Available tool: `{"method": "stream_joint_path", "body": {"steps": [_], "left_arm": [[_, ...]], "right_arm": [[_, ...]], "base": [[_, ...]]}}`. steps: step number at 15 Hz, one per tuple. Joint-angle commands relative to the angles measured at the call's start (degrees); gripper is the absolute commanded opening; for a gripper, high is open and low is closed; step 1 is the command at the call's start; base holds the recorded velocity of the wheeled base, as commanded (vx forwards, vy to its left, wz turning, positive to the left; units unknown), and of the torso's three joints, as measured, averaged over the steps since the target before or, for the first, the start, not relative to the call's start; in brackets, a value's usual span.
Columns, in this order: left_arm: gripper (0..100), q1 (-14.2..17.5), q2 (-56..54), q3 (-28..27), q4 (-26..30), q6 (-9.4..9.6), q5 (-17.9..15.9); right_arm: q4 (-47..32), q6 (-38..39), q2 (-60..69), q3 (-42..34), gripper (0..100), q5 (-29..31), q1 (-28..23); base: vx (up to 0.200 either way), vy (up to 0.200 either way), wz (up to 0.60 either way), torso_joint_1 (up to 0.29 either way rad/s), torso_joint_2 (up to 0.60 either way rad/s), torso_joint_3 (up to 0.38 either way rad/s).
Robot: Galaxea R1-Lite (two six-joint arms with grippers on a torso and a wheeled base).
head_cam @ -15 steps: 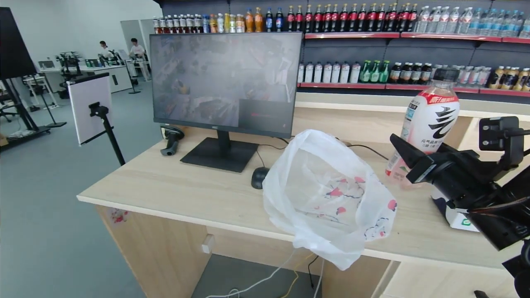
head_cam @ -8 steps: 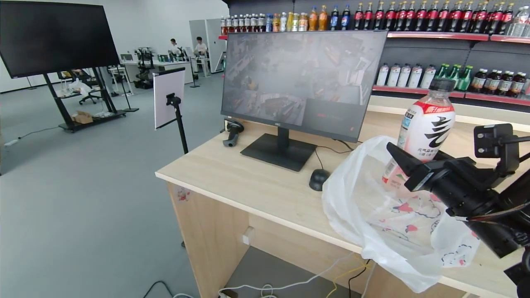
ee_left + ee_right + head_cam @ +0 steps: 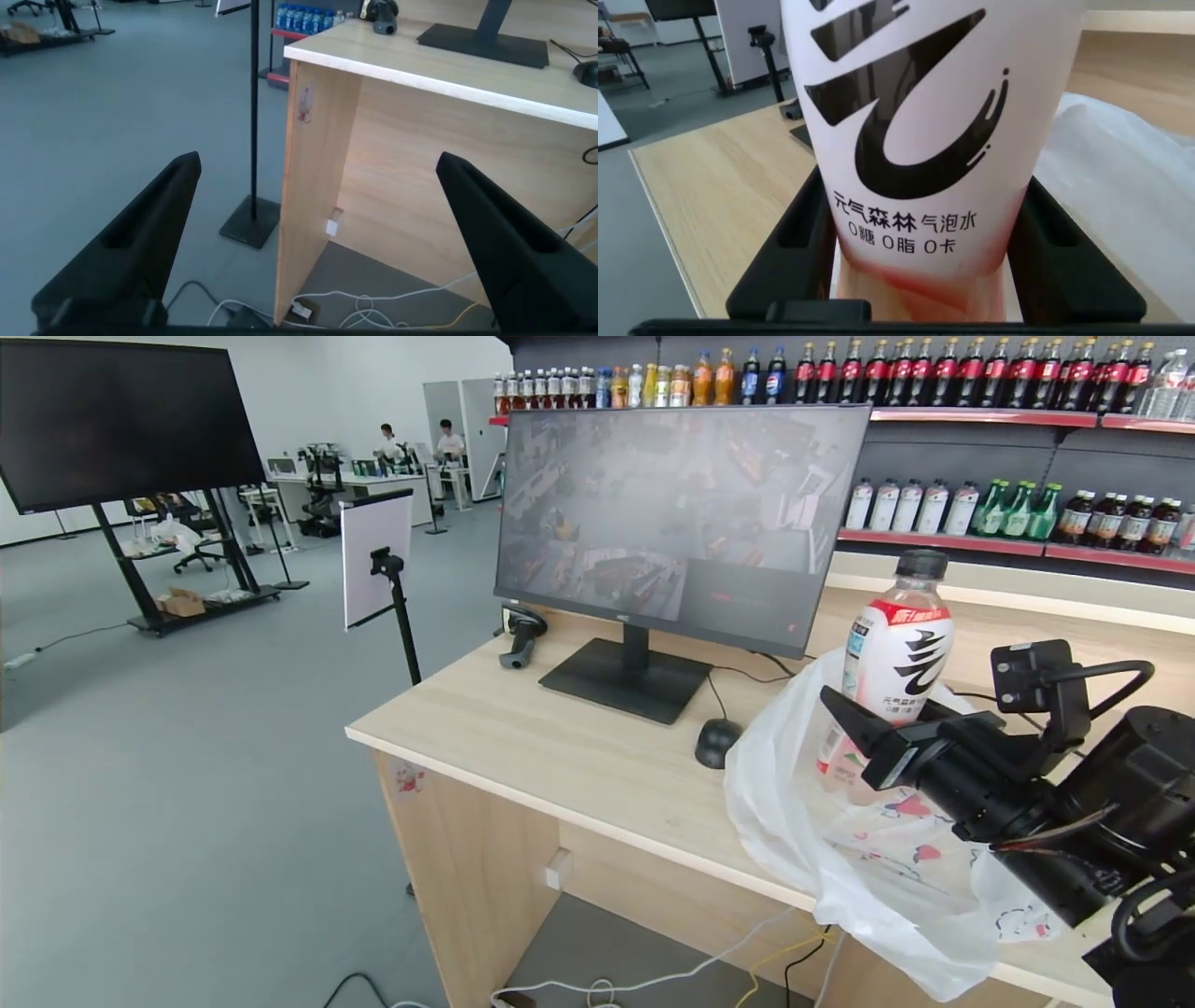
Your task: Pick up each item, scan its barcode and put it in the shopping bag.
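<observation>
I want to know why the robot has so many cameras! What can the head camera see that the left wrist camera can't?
Head camera's own: the drink bottle gripped in the right claw by the shopping bag, the monitor screen and the shelves of drinks.
Left wrist camera's own: the left claw, open, low beside the desk, and the stand's foot on the floor.
Both: the desk, the scanner, the mouse and the monitor base.
</observation>
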State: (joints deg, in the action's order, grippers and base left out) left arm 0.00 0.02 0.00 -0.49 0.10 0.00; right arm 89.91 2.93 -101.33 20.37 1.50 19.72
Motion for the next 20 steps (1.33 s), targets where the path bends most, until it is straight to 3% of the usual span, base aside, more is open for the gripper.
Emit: {"method": "stream_joint_path", "body": {"steps": [1,6,20], "left_arm": [[100,0.0,-0.02,0.0,0.05,-0.01,0.0],[100,0.0,-0.02,0.0,0.05,-0.01,0.0],[100,0.0,-0.02,0.0,0.22,-0.1,0.0]], "right_arm": [[0.09,0.06,-3.0,1.78,0,0.08,-0.65],[0.09,0.06,-7.66,5.47,0,0.08,-4.08],[0.09,0.06,-17.06,8.28,0,0.08,-4.96]], "base": [[0.0,0.0,0.0,0.0,0.0,0.0],[0.0,0.0,0.0,0.0,0.0,0.0],[0.0,0.0,0.0,0.0,0.0,0.0]]}}
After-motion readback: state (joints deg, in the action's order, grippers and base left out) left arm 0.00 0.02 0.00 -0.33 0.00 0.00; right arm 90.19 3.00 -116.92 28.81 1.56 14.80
